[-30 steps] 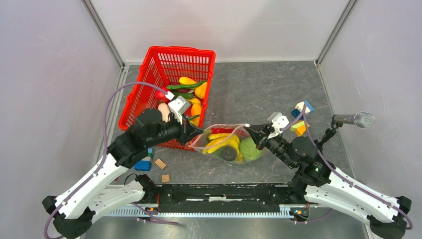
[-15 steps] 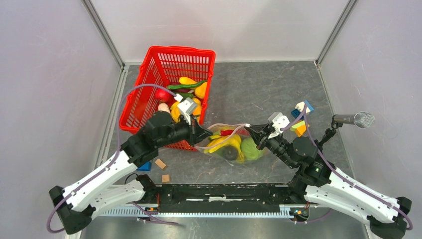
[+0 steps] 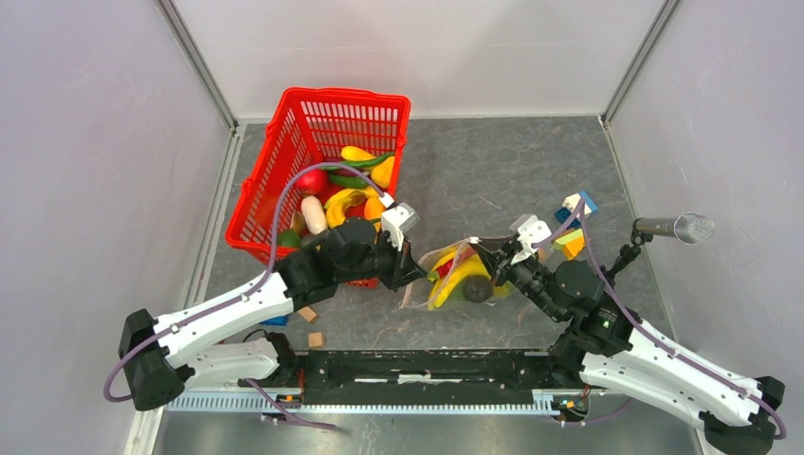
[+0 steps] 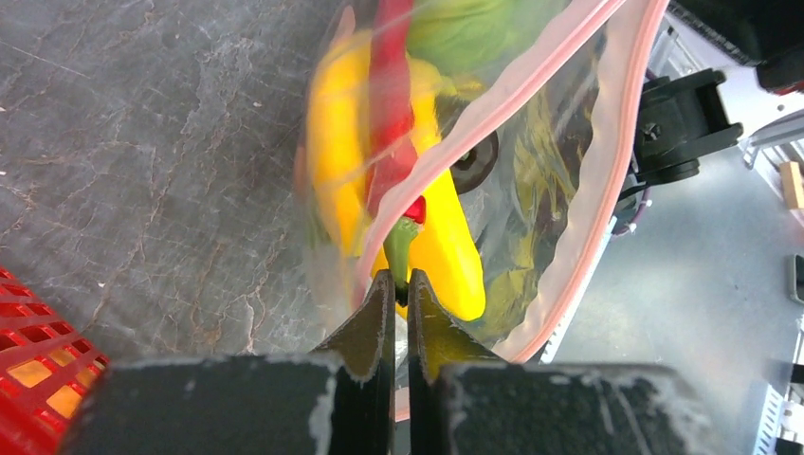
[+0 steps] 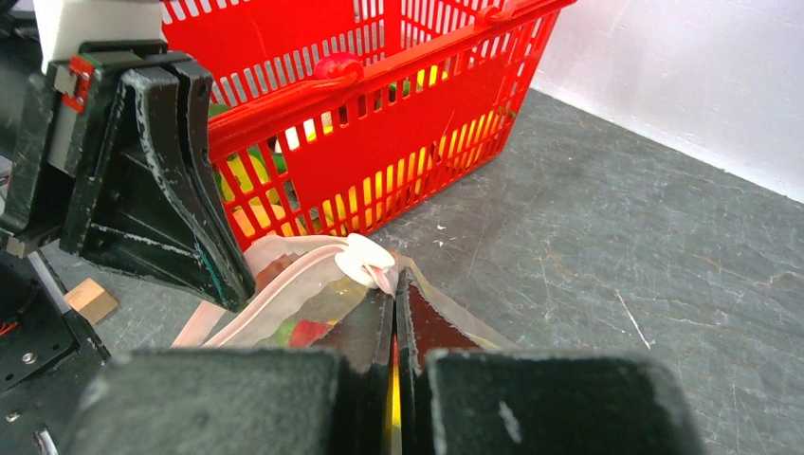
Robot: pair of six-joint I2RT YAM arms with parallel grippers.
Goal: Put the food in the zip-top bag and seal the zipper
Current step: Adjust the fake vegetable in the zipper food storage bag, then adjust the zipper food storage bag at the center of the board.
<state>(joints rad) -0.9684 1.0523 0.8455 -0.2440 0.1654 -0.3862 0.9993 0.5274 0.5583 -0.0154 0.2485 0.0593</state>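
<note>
1. Nearest the arm bases, small wooden blocks (image 3: 308, 313) lie on the table (image 3: 531, 171) beside the left arm. They are not food; disregard them.
2. The left gripper (image 4: 398, 284) has its jaws pressed together, pinching the red pepper by its green stem at the bag's open mouth. This grip serves to put the pepper into the bag.
3. The zip-top bag (image 3: 446, 258) lies on the table between the two grippers, held at one end only.
   - The food (image 4: 436, 227) inside comprises a yellow banana, a red piece and a green piece.
   - The left wrist view shows the two pink strips standing apart. Judgement: the mouth is not yet sealed.
4. The right gripper (image 5: 395, 284) is clamped flat on one end of the mouth, just beside a white bunched lump. This grip holds the bag while the left gripper puts the red pepper in.
5. Farther back, the red basket (image 3: 322, 100) stands behind the left gripper and holds more toy fruit and vegetables. Judgement: loading may be incomplete.
6. Coloured blocks (image 3: 574, 237) lie just beyond the right gripper, apart from the bag.
</note>
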